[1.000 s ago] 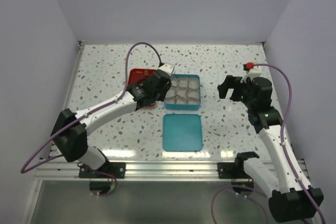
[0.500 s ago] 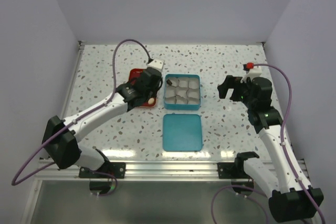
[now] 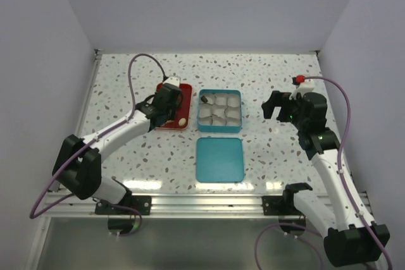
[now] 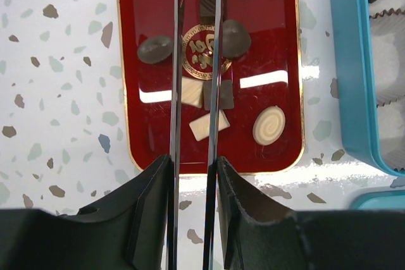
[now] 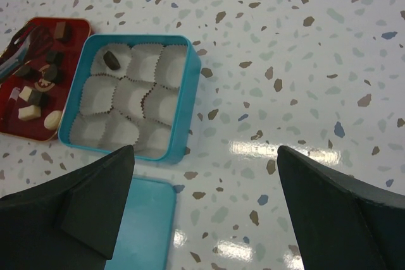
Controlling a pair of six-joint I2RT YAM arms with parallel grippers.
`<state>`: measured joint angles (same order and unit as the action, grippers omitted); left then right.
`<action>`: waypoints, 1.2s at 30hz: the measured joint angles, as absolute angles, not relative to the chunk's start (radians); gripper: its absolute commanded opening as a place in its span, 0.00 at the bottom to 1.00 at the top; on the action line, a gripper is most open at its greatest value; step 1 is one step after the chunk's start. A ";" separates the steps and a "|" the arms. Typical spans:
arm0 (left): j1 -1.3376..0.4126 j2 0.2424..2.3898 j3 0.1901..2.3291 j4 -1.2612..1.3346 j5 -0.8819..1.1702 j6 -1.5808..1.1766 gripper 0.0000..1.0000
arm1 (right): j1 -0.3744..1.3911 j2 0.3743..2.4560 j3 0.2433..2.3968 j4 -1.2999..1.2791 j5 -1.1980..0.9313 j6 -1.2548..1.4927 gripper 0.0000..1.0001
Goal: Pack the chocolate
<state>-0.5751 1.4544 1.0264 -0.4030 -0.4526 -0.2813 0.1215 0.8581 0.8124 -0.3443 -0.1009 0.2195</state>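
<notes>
Above the tray, left fingers (image 4: 149, 210).

Table (image 3: 272, 156): white ground, speckled brown, grey and pale blue-green.
Tray (image 4: 278, 42): glossy deep red, thin gold rim, round gold emblem (image 4: 197, 50) at centre.
Chocolate (image 4: 155, 49) on it: mostly dark brown; two cream blocks (image 4: 201, 128); one cream disc (image 4: 269, 125) with a tan spiral.
Tin (image 5: 183, 102): teal; white pleated paper cups (image 5: 133, 96); one dark brown piece (image 5: 111, 60) in a corner cup.
Lid (image 3: 219, 159): plain teal.
Cables (image 3: 144, 55): purple.
</notes>
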 measured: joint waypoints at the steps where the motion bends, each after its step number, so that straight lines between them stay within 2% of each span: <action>1: -0.574 1.460 1.019 -0.398 -0.448 -0.286 0.39 | 0.121 0.858 0.812 -0.344 -0.101 0.220 0.99; 28: -0.556 1.552 1.003 -0.277 -0.419 -0.322 0.47 | 0.121 0.865 0.811 -0.344 -0.101 0.220 0.99; 32: -0.538 1.571 1.003 -0.266 -0.412 -0.321 0.47 | 0.121 0.864 0.811 -0.344 -0.101 0.220 0.99; 36: -0.523 1.573 1.004 -0.244 -0.396 -0.321 0.39 | 0.121 0.864 0.811 -0.344 -0.102 0.220 0.99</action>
<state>-0.5228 1.5730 1.0039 -0.2440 -0.3958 -0.3206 0.1215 0.8639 0.8108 -0.3443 -0.1017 0.2195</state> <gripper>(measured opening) 0.440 0.986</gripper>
